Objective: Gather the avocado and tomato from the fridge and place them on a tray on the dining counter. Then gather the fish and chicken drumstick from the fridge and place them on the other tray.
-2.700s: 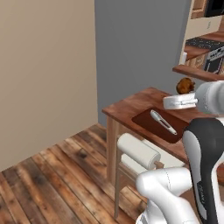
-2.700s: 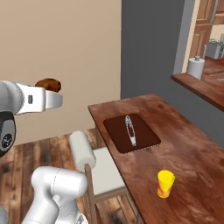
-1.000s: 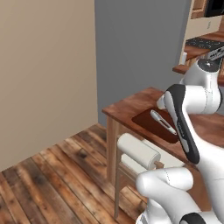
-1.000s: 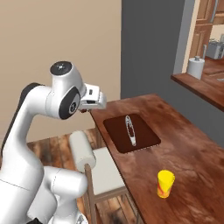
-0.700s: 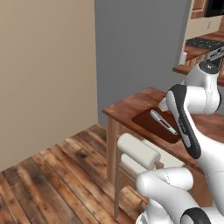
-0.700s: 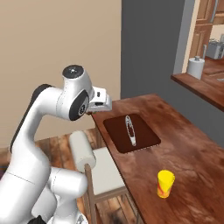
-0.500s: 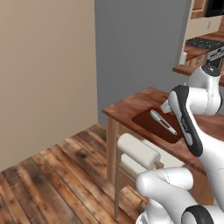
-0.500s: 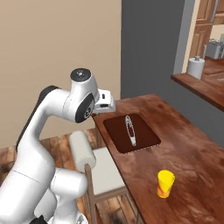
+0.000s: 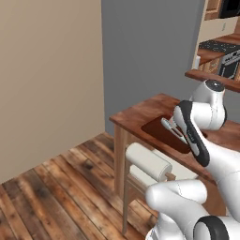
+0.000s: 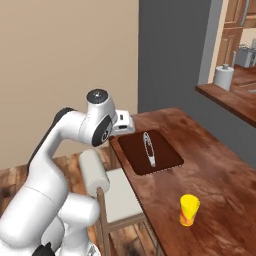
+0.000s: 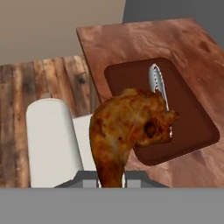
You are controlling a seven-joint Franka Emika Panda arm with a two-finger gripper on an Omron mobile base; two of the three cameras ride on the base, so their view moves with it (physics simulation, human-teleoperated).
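Note:
My gripper is shut on the thin end of the browned chicken drumstick, which hangs above the near left edge of a dark brown tray. The silver fish lies lengthwise on that tray. The tray sits at the far end of the reddish wood dining counter, with the fish along its middle. From the left base view the tray and fish are partly hidden by my arm. The avocado, tomato and fridge are out of view.
A stool with a white cushion and roll back stands under the counter edge below my hand, also the stool. A yellow cup stands nearer on the counter. A paper towel roll sits on the far worktop. A grey wall rises behind.
My arm has swung toward the counter, carrying the drumstick from over the floor side to above the tray's near edge. The fish and tray have not moved.

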